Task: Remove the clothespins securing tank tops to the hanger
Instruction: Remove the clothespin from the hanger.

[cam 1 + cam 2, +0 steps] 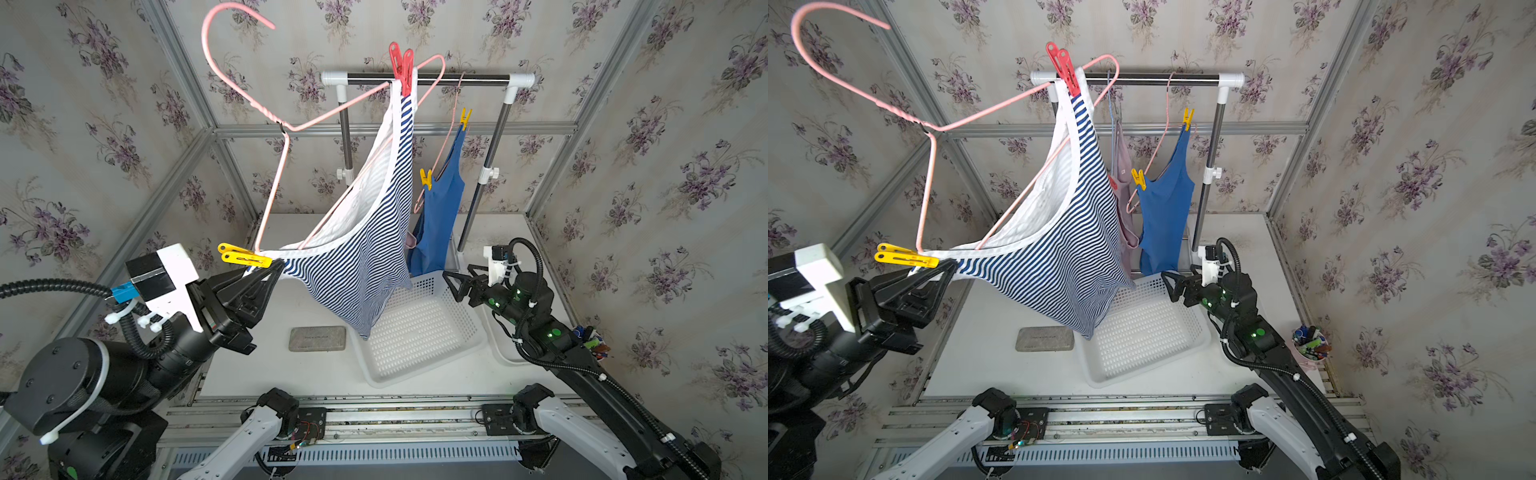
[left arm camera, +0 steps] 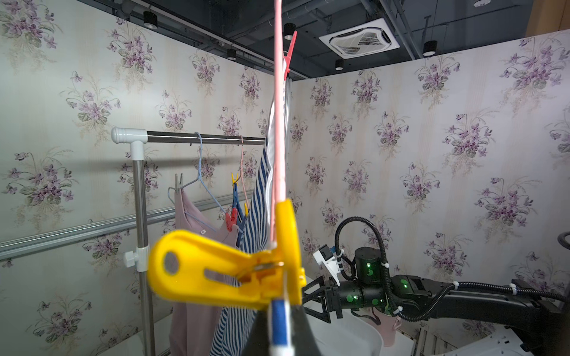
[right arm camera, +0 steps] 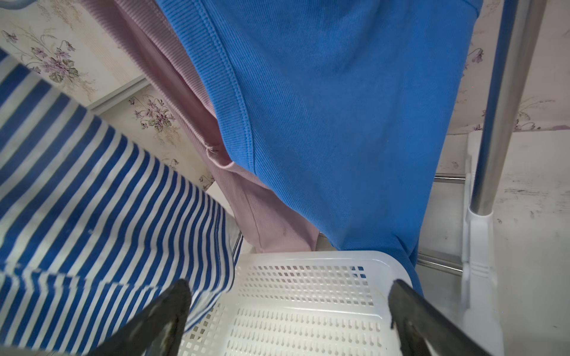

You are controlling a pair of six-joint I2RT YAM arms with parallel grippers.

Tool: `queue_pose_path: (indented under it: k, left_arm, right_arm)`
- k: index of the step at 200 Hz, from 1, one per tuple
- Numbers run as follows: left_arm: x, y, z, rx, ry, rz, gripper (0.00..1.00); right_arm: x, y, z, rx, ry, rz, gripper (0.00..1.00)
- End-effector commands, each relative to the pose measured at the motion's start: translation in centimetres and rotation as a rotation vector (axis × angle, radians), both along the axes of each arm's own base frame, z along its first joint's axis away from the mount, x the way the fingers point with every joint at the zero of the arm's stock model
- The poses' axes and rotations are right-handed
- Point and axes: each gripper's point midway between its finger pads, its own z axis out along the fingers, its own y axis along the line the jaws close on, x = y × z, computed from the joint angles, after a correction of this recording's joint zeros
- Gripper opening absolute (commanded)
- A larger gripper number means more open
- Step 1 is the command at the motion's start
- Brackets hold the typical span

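Floral wallpaper closed in a white table (image 1: 257, 374). Nearest me, the left gripper (image 1: 274, 266) was clenched on the edge of the striped tank top (image 1: 361, 266). It gripped right beneath a yellow clothespin (image 1: 243, 255) that pinned the fabric to the low corner of a pink hanger (image 2: 279, 123). The hanger stood tilted up on end, its hook free in the air, and a red clothespin (image 1: 402, 68) clamped the top's other strap at the high corner. The striped cloth draped toward a white perforated basket (image 1: 419, 336) on the table, with a grey pad (image 1: 318, 338) beside it. Over the basket's far side the right gripper (image 3: 290, 283) hovered, jaws spread wide and empty. Farthest back, on the rack (image 1: 457, 79), hung the blue tank top (image 1: 440, 216), held by an upper yellow pin (image 1: 465, 116) and a lower yellow pin (image 1: 426, 179). The mauve tank top (image 1: 1125, 208) hung just beside it.
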Motion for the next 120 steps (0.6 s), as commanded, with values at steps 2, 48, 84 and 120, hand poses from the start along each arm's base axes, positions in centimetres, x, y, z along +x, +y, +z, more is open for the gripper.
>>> queue_pose_path:
  k: [2, 48, 84, 120]
  left_arm:
    - [-1.0, 0.0, 1.3, -0.024, -0.062, -0.027, 0.00]
    - [0.3, -2.6, -0.6, 0.024, 0.010, -0.143, 0.00]
    - [3.3, -4.2, -2.7, 0.058, 0.087, -0.154, 0.00]
    - [4.3, -6.0, -4.0, 0.113, 0.103, -0.226, 0.00]
  right_arm:
    - [0.1, -0.3, 0.6, 0.004, -0.014, -0.017, 1.00]
    - [0.3, -0.9, 0.3, -0.003, -0.003, -0.051, 1.00]
    - [0.4, -1.4, 1.1, -0.001, 0.004, -0.047, 1.00]
    - [0.9, -2.6, 2.0, 0.025, 0.004, -0.027, 1.00]
